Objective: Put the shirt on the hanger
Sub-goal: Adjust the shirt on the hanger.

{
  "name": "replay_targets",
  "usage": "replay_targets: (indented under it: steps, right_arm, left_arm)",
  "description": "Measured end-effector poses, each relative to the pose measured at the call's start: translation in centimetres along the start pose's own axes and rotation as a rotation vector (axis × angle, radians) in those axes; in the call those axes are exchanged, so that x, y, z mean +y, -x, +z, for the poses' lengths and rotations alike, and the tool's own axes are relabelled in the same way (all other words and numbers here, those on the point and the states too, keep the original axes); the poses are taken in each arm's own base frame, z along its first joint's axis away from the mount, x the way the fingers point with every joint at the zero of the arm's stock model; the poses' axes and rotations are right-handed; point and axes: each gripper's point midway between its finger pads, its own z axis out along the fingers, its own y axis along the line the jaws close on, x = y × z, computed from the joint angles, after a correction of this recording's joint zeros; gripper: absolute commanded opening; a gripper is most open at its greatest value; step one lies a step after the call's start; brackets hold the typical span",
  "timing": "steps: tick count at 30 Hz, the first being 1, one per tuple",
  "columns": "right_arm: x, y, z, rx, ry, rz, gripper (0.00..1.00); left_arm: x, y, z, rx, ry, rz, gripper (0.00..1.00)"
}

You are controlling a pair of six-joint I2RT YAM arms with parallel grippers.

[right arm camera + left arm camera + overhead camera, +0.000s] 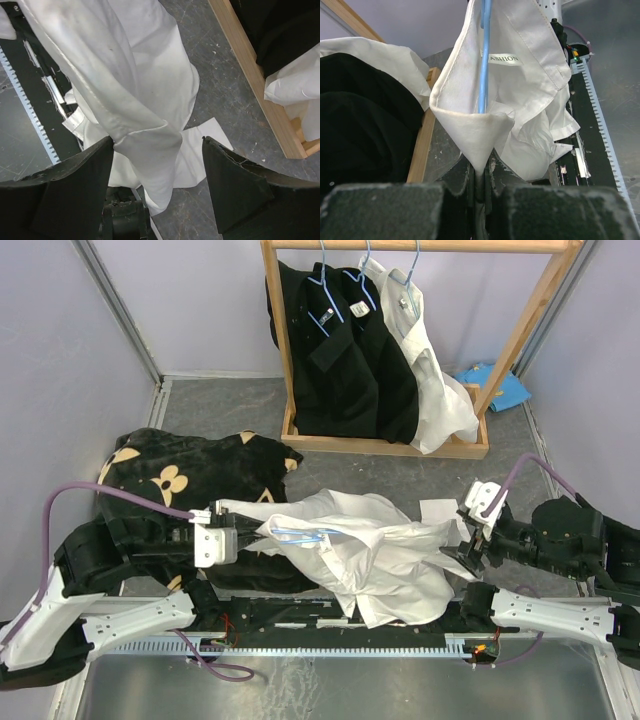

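The white shirt hangs crumpled between my two arms, above the dark floor. My left gripper is shut on a point of its collar; in the left wrist view the fabric narrows down into the closed left gripper. The light-blue hanger lies inside the neck. Its wire runs down past the label into the collar fold, and whether it is clamped too is hidden. My right gripper is open. A shirt fold hangs between the right gripper's fingers, touching the left finger.
A wooden rack at the back holds black shirts and a white one on hangers. A black cloth with tan motifs lies at left, a blue cloth at back right. A toothed rail runs along the near edge.
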Motion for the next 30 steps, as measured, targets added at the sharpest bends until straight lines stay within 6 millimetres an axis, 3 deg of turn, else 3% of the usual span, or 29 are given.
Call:
replay_targets:
  steps: [12, 24, 30]
  right_arm:
    - [0.2, -1.1, 1.0, 0.042, 0.0, -0.012, 0.77]
    - [0.1, -1.3, 0.9, 0.055, -0.004, -0.008, 0.03]
    - [-1.8, 0.3, -1.0, 0.024, -0.086, -0.01, 0.0]
  left_arm:
    - [0.0, 1.1, -1.1, -0.019, 0.007, 0.026, 0.03]
    - [0.0, 1.1, -1.2, -0.019, 0.007, 0.026, 0.03]
    - [0.0, 1.1, -1.2, -0.019, 0.007, 0.026, 0.03]
